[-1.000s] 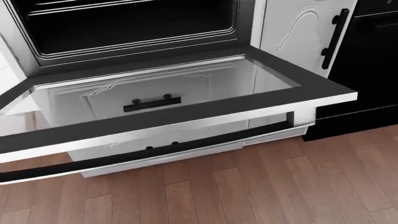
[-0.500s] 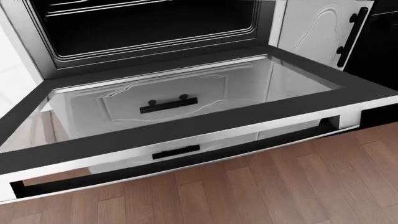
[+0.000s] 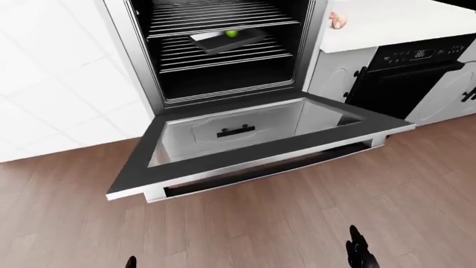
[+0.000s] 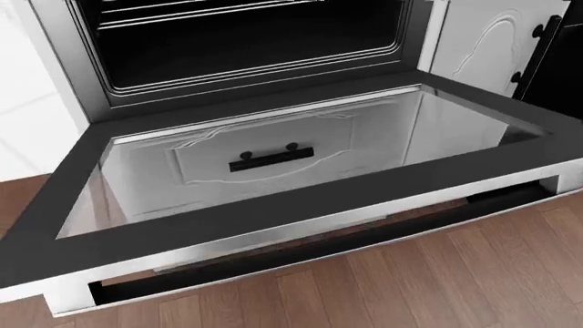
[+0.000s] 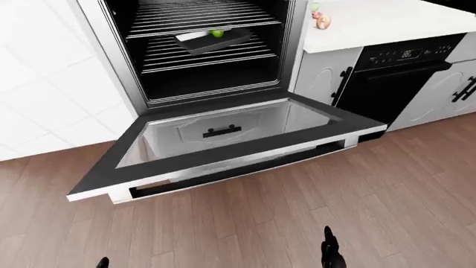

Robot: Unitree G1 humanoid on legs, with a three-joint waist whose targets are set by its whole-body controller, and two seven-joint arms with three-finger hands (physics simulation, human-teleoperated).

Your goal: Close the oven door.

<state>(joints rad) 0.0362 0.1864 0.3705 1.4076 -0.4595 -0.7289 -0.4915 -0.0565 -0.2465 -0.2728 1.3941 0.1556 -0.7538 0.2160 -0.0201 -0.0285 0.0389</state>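
The oven door (image 3: 223, 159) hangs fully open, lying flat out from the oven (image 3: 223, 50) over the wood floor. Its glass pane (image 4: 273, 157) shows a drawer pull beneath it. The dark bar handle (image 3: 268, 170) runs along the door's near edge, also seen as the handle (image 4: 364, 246) low in the head view. Inside, a dark tray (image 3: 227, 40) with a small green thing (image 3: 231, 33) rests on a rack. My right hand (image 3: 359, 251) pokes up at the bottom edge with fingers extended, far from the door. Only a tip of my left hand (image 3: 131, 261) shows.
A black appliance (image 3: 402, 78) stands right of the oven under a white counter (image 3: 394, 19) bearing a small pink thing (image 3: 339, 20). A white cabinet door (image 4: 483, 41) adjoins the oven. White wall panels (image 3: 59, 84) lie to the left. Wood floor (image 3: 260, 223) stretches between me and the door.
The whole head view has shifted: the door now sits further right and larger in the picture, so the camera moved. The door itself stays lowered.
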